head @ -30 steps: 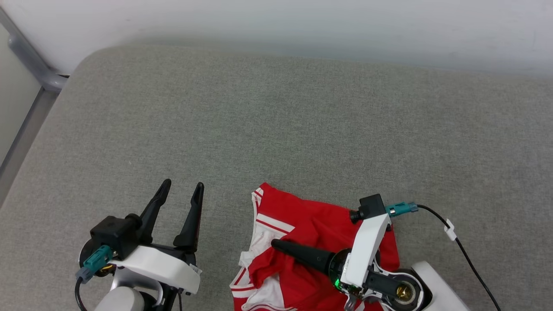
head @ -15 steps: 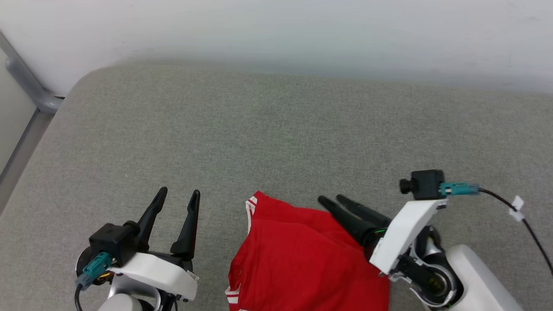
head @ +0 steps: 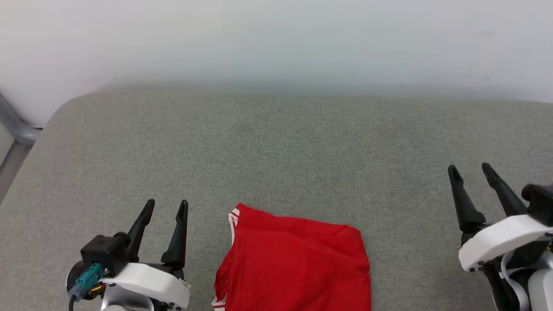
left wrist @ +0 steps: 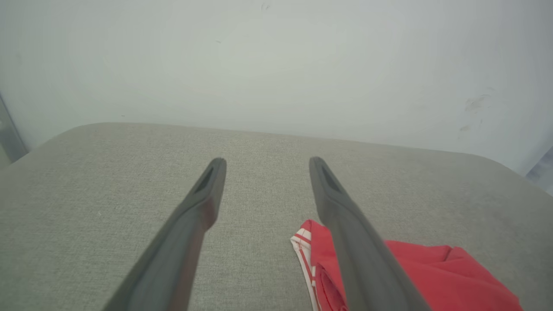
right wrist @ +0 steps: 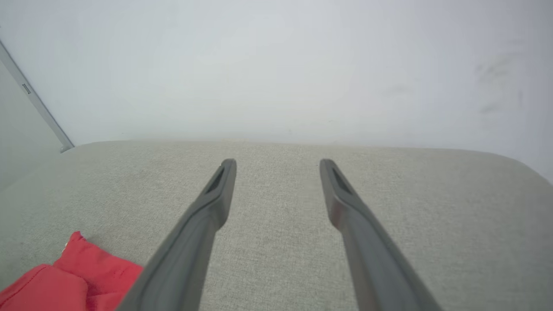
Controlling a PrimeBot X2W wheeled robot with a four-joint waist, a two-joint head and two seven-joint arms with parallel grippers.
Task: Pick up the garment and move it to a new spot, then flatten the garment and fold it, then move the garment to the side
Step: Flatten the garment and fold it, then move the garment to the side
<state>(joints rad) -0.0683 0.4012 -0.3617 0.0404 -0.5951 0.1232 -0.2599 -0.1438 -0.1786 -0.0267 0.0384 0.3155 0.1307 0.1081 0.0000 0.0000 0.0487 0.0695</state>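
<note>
The garment point(head: 293, 268) lies folded into a rough red rectangle at the near middle of the grey cushion, white and red striped trim showing at its left edge. In the left wrist view the garment point(left wrist: 432, 276) sits low on the right, partly behind a finger; in the right wrist view the garment point(right wrist: 69, 280) fills the lower left corner. My left gripper point(head: 166, 207) stands open a little to the garment's left, nothing between its fingers. Well off to the garment's right, my right gripper point(head: 471, 169) is open and holds nothing.
The grey fabric cushion point(head: 276, 147) stretches wide behind and beside the garment, rounded at its far left corner. A pale wall point(head: 276, 39) rises right behind it. A grey metal rail point(head: 13, 129) runs down the left side.
My right gripper has come off the garment and swung out to the right, fingers now pointing away. The garment now lies smoother, red side up. The head camera has tilted up.
</note>
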